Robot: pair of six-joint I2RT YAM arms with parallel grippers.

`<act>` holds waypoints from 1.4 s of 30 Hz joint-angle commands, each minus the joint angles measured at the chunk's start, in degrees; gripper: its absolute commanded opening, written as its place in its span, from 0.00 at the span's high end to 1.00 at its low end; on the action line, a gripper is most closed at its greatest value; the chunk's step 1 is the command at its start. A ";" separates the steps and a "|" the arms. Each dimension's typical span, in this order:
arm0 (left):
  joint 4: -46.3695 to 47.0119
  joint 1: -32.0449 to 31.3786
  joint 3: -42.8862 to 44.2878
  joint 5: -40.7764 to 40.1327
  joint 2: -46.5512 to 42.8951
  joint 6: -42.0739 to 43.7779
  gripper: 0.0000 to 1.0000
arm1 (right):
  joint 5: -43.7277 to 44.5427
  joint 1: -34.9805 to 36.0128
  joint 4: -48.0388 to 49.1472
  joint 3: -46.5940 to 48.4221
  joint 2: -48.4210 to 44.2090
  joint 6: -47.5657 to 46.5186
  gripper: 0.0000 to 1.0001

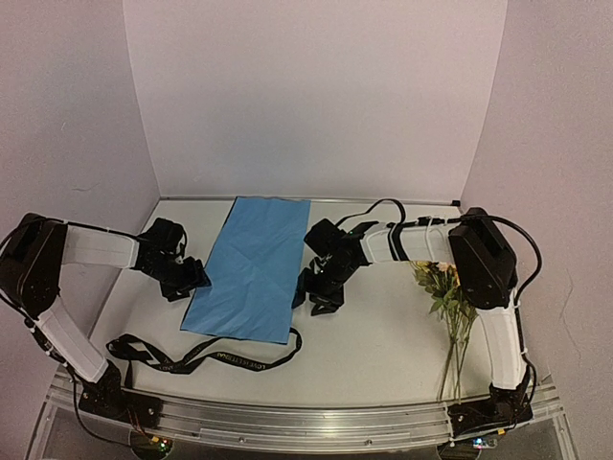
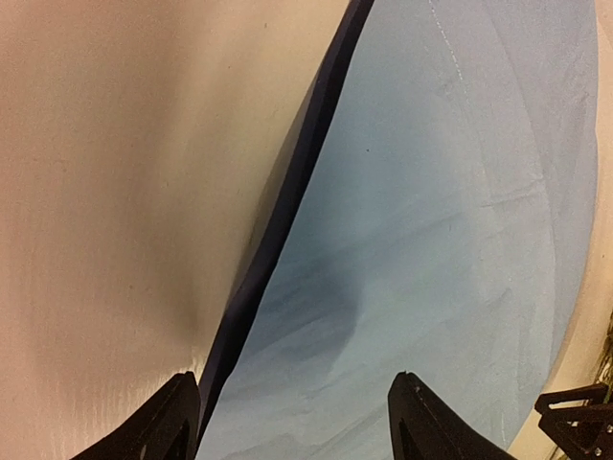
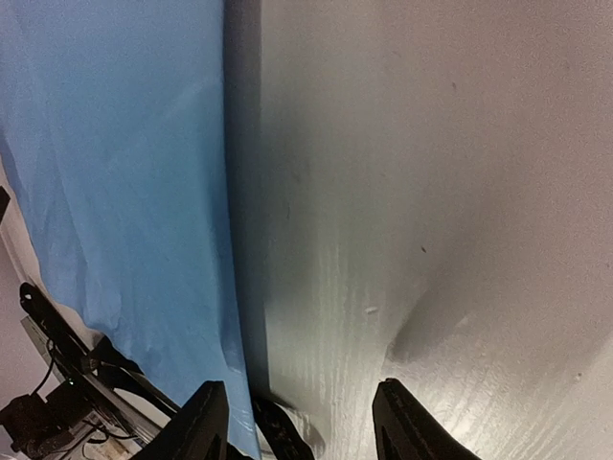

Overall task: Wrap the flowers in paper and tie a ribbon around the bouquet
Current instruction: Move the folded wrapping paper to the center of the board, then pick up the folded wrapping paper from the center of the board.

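The light blue paper lies flat in the middle of the table, long side running away from me. My left gripper is low at its left edge, jaws open. In the left wrist view that edge curls up, showing the darker underside, and runs between the fingertips of my left gripper. My right gripper is open at the paper's right edge. In the right wrist view the paper ends just inside the left fingertip of my right gripper. The flowers lie at the right. The black ribbon lies near the front.
The right arm's upper link stands over the flower heads. White walls close in the table at the back and both sides. A metal rail runs along the near edge. A loop of the ribbon lies on the table between my right fingers.
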 commanded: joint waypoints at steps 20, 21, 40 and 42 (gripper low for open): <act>2.86 0.74 5.82 9.19 5.07 6.21 0.57 | -1.18 0.24 1.88 8.50 7.30 3.45 0.83; 2.87 0.73 5.86 9.58 5.07 6.29 0.58 | -1.19 0.23 1.89 8.56 7.38 3.51 0.83; 0.43 0.71 9.19 14.62 -0.31 8.66 1.00 | -1.81 0.47 2.42 9.11 7.60 4.96 0.84; -0.18 0.69 11.18 16.50 -2.53 9.19 1.00 | -2.21 0.99 3.20 9.74 7.83 5.79 0.83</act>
